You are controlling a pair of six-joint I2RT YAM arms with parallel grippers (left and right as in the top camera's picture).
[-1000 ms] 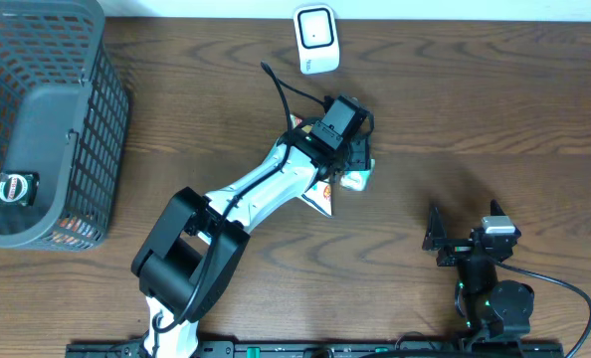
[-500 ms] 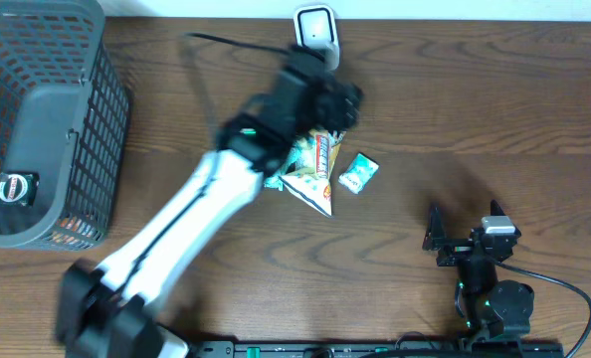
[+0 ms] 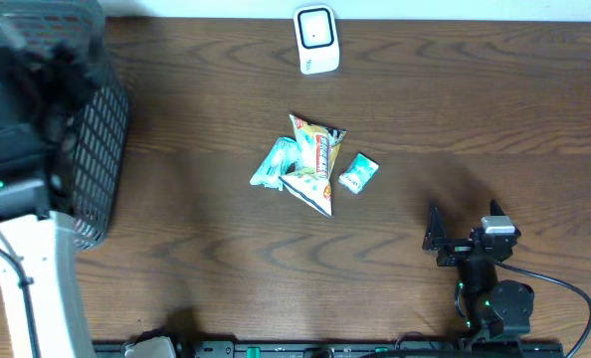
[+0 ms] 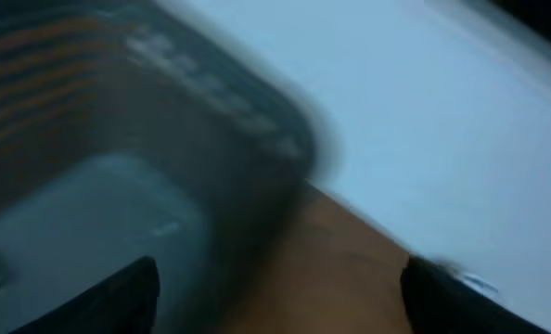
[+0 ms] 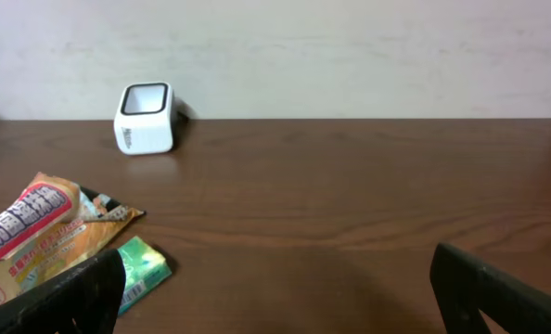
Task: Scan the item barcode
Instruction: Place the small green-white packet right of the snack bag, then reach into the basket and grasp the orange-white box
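Subject of inspection: three snack packets on the wooden table [image 3: 494,99], none in either gripper.

Items: the triangular snack packet [image 3: 315,159] lies at the table's centre. The teal packet [image 3: 274,167] touches its left edge. The small green packet [image 3: 357,173] lies just beside it on the right, with a narrow strip of wood between them. The right wrist view shows the triangular packet [image 5: 44,232] at lower left and the green packet [image 5: 141,269] flat in front of it.

Scanner: the white scanner [image 3: 315,38] stands at the far edge of the table, well apart from the packets, with bare wood between. In the right wrist view it [image 5: 146,118] stands against the wall.

Left arm: the left arm [image 3: 22,229] appears at the left edge of the overhead view, heavily blurred, its upper part overlapping the dark mesh basket [image 3: 97,149]. The left gripper [image 4: 275,297] shows both fingers [image 4: 118,297] spread to the corners of its own view, released, nothing between them. That view is smeared; a grey basket wall [image 4: 164,139] and a strip of table can be made out.

Right arm: the right gripper [image 3: 463,227] sits at the near right of the table, well apart from the packets. Its jaws [image 5: 280,297] stand wide, released and empty.
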